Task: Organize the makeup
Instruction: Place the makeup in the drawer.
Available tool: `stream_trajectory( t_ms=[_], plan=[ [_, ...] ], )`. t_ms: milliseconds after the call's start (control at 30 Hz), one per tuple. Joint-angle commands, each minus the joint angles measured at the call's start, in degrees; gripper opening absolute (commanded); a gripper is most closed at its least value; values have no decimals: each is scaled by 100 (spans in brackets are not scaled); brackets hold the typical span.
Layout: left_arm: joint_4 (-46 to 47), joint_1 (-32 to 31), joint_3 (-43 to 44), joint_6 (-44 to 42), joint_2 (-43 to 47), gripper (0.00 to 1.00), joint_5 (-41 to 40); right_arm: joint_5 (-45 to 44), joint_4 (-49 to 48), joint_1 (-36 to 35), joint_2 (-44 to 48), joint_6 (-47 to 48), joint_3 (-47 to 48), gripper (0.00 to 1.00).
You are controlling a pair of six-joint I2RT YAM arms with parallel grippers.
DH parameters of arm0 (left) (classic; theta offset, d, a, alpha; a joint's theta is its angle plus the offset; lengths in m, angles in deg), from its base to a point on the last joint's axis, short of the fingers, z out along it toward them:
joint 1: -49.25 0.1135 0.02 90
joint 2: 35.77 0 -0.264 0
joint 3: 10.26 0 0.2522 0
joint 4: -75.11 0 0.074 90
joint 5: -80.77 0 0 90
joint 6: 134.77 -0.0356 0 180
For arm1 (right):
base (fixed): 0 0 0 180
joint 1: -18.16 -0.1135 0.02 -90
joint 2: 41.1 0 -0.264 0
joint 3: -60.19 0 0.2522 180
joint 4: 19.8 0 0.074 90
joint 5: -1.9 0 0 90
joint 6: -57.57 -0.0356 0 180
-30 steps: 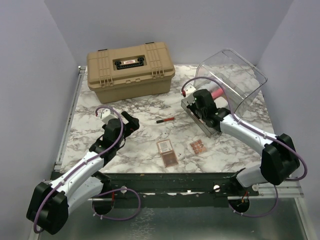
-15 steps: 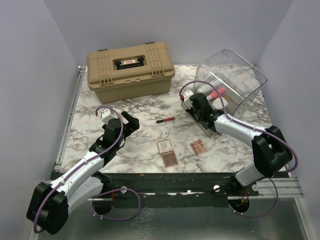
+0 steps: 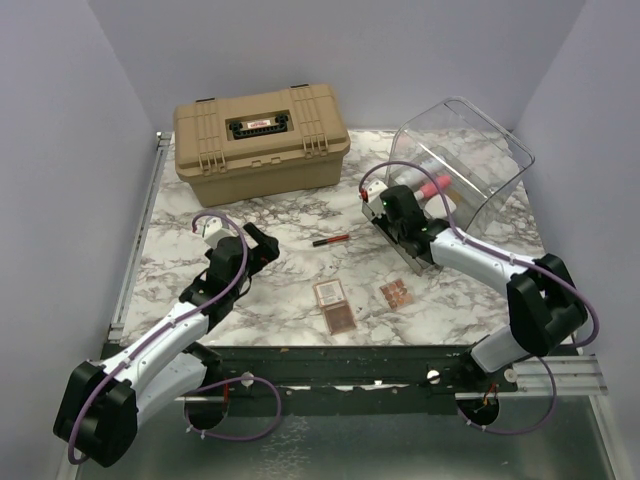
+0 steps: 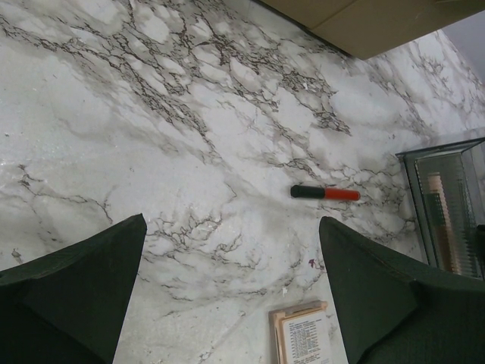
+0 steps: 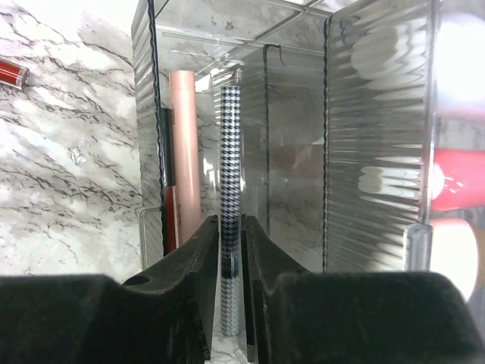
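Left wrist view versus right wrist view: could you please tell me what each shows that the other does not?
Only the left wrist view shows a corner of the tan hard case, a small pinkish square palette and the open left gripper. Only the right wrist view shows a houndstooth-patterned stick between the fingers of the right gripper. Both show the white marble tabletop and the clear ribbed plastic organizer; a red tip at the right view's edge may be the left view's red-and-black pencil.
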State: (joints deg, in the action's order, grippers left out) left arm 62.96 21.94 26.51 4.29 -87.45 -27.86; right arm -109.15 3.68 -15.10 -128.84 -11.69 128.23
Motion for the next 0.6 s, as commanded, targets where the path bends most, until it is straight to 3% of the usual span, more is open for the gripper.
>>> stream_trajectory(
  t_ms=[0,267,567],
  plan=[
    [77,45,51,23,-16,98,114,281,214,36,274,-11,288,28],
    [85,42,55,25,-13,98,119,568,628,37,471,-18,636,30],
    [134,42,61,42,-61,98,132,3123,582,17,850,93,830,30]
  ],
)
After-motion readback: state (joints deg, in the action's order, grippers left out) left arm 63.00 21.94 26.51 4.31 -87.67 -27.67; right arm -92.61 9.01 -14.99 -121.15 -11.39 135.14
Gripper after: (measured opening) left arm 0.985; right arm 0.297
